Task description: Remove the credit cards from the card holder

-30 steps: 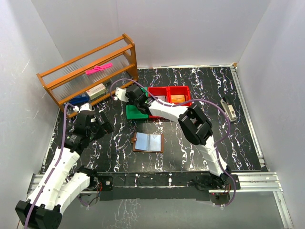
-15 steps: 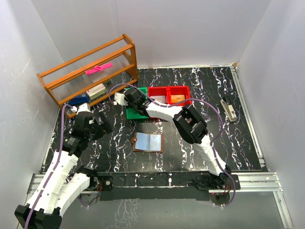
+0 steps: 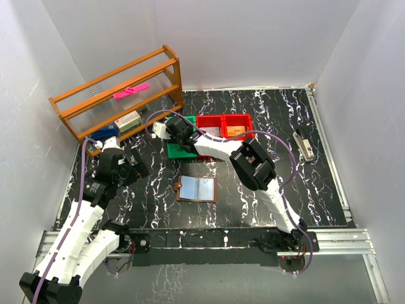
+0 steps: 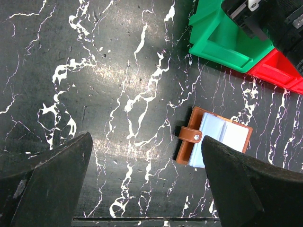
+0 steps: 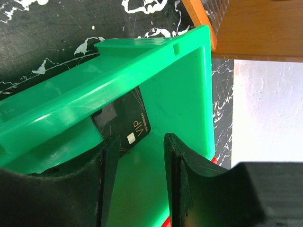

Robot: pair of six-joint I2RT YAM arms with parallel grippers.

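releasing the black vip card [image 5: 125, 120] into the green bin [image 5: 156, 52], i want the half-parted fingers of my right gripper [image 5: 141, 142] clear of it before lifting; my left gripper [image 4: 147, 142] hangs wide open.

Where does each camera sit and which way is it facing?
Top external: high behind the bases, looking down; both arms show.
Left wrist: above the table, facing down at the card holder; open fingers show.
Right wrist: facing into the green bin at a dark card; fingers show.
Shared: top and left wrist see the card holder.
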